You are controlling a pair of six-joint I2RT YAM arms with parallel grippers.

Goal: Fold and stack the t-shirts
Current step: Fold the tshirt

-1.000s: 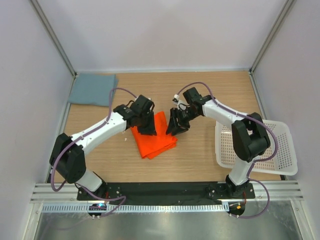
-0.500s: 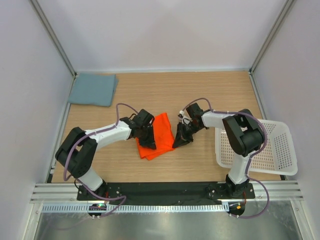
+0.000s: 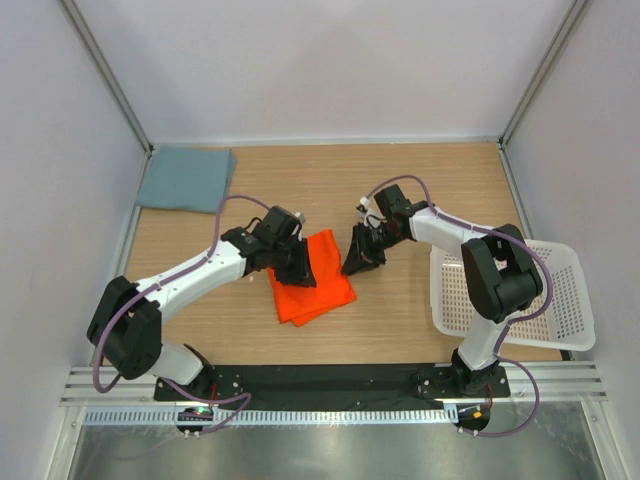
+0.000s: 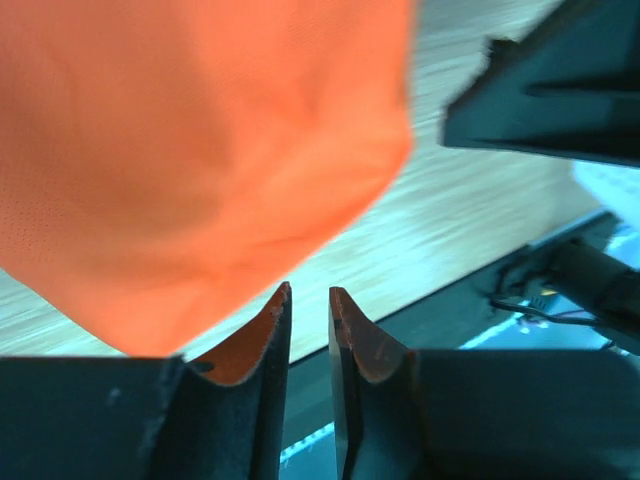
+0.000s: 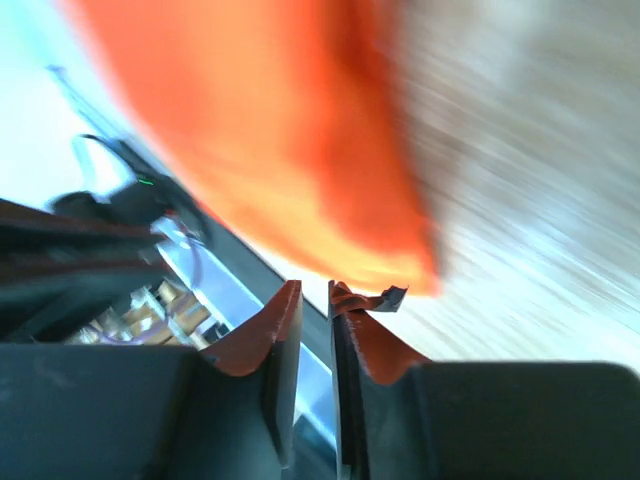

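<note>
Top external view: left gripper and right gripper flank the orange t-shirt — jaws narrowly parted, seemingly pinching nothing — the grey-blue t-shirt well apart from it.

White tubular links and bulky black joints form the left arm and right arm, each trailing a looping purple-grey cable. Black left gripper and right gripper have rust-orange finger faces.
</note>
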